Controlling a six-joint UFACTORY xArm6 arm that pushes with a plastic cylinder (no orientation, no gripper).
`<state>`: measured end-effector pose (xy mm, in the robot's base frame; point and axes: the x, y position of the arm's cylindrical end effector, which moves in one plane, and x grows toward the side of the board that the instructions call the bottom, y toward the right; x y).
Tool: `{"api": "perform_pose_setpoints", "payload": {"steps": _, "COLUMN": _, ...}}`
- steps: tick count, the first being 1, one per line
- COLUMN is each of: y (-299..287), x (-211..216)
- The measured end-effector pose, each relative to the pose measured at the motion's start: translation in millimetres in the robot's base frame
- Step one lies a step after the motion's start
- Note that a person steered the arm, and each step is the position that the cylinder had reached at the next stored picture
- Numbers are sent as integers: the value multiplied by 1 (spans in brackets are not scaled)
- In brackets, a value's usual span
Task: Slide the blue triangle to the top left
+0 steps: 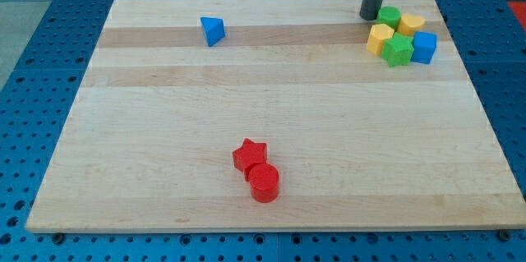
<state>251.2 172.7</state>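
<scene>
camera view: a pale wooden board [271, 131] is seen lying on a blue perforated table [33, 65]. the blue triangle [213, 30] is found near the board's top edge, left of the middle and well short of the top left corner, with bare wood all around it.

the dark rod is seen coming down at the board's top right corner, and my tip [370, 17] is placed on the wood just beside the top edge. no jaws are carried by the rod, so nothing is gripped. the tip is set just to the left of a green block [389, 16], possibly touching it, though this cannot be told for sure.

a cluster is formed in that corner: the green block, a yellow block [411, 24], a yellow hexagon-like block [380, 39], a green star [399, 49] and a blue cube [424, 47], all packed together.

near the bottom edge, around the middle, a red star [249, 154] and a red cylinder [264, 183] are seen touching. the tip is well apart from the blue triangle.
</scene>
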Motion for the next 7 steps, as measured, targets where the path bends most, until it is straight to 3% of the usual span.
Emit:
{"api": "perform_pose_setpoints", "payload": {"steps": 1, "y": -24, "x": -6}}
{"api": "perform_pose_setpoints", "payload": {"steps": 4, "y": -192, "x": 35}}
{"api": "perform_pose_setpoints", "payload": {"steps": 7, "y": -225, "x": 45}}
